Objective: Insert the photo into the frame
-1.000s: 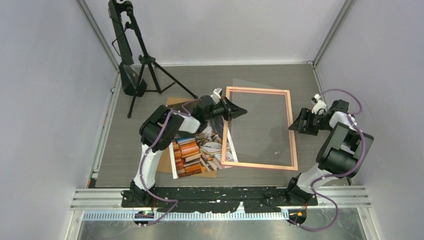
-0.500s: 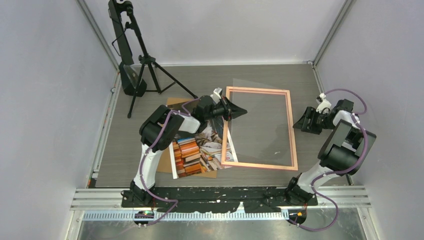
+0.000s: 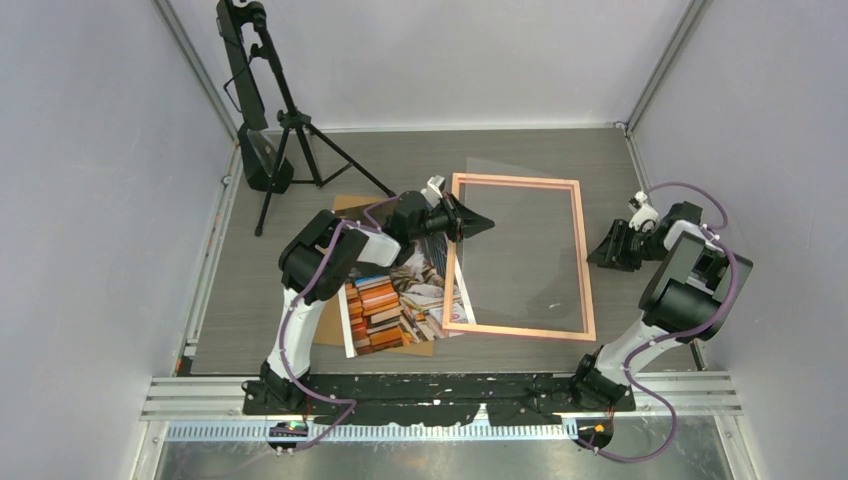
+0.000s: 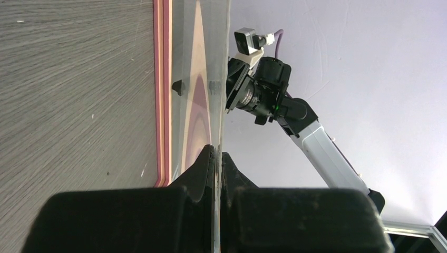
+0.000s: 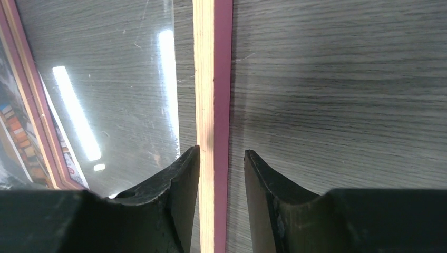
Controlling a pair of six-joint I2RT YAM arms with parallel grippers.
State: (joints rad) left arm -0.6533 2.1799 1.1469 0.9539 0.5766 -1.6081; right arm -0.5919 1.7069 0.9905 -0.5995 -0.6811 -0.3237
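The salmon-pink frame point(image 3: 583, 255) lies flat mid-table. The photo point(image 3: 400, 305), a cat among colourful books, lies face up left of it, partly under my left arm and the frame's left rail. A clear pane point(image 3: 500, 172) slants over the frame. My left gripper point(image 3: 485, 224) is shut on the pane's left edge; the wrist view shows both jaws point(image 4: 217, 150) pressed on the thin sheet point(image 4: 203, 52), with the frame point(image 4: 162, 79) below. My right gripper point(image 3: 606, 250) sits at the frame's right rail. Its fingers point(image 5: 221, 150) straddle the rail point(image 5: 213, 63): one touches, the other stands clear.
A brown backing board point(image 3: 345, 205) lies under the photo. A black tripod point(image 3: 270, 120) stands at the back left. Grey walls close in on three sides. The photo's books point(image 5: 13, 126) show in the right wrist view, left of the frame's far rail.
The right gripper's jaws have narrowed around the frame's right rail, and that arm has shifted slightly rightward. The left arm, pane, photo and frame have stayed put.
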